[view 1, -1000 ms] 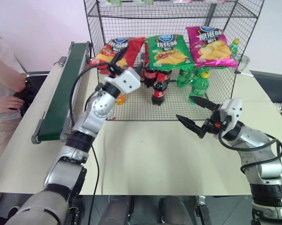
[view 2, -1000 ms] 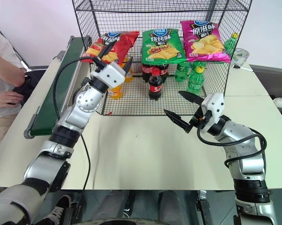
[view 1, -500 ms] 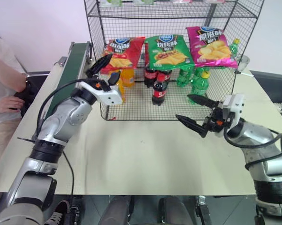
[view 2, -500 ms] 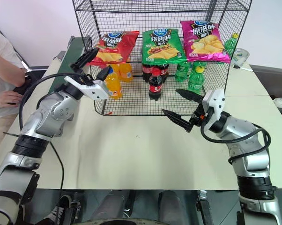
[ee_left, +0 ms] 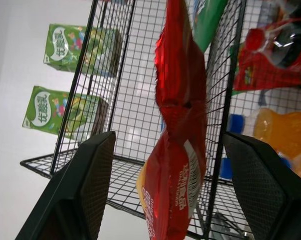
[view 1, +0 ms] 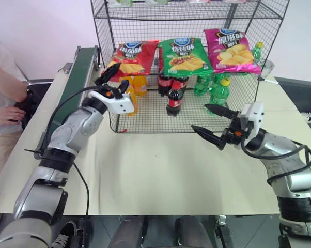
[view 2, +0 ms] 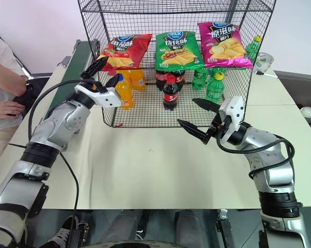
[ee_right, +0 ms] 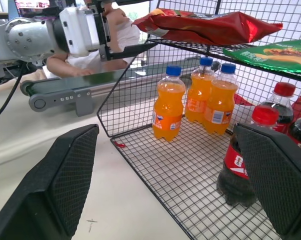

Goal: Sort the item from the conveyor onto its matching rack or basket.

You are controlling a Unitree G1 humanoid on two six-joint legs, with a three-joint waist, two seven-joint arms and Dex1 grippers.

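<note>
The red crisp bag lies on the left end of a shelf in the black wire rack, next to a green bag. My left gripper is open just outside the rack's left front corner, slightly below the bag and apart from it. In the left wrist view the bag is seen edge-on in front of the wire, between the two spread fingers. My right gripper hangs open and empty over the table in front of the rack. The green conveyor runs along the table's left side, nothing on its visible belt.
A green crisp bag and a pink one share the shelf. Orange bottles, cola bottles and green bottles stand on the bottom tier. A person's arm is left of the conveyor. The beige table stretches in front.
My left gripper has drawn back to the left, away from the red bag, and rolled. The bag, tilted before, now lies flat on the shelf. The right arm has stayed put.
</note>
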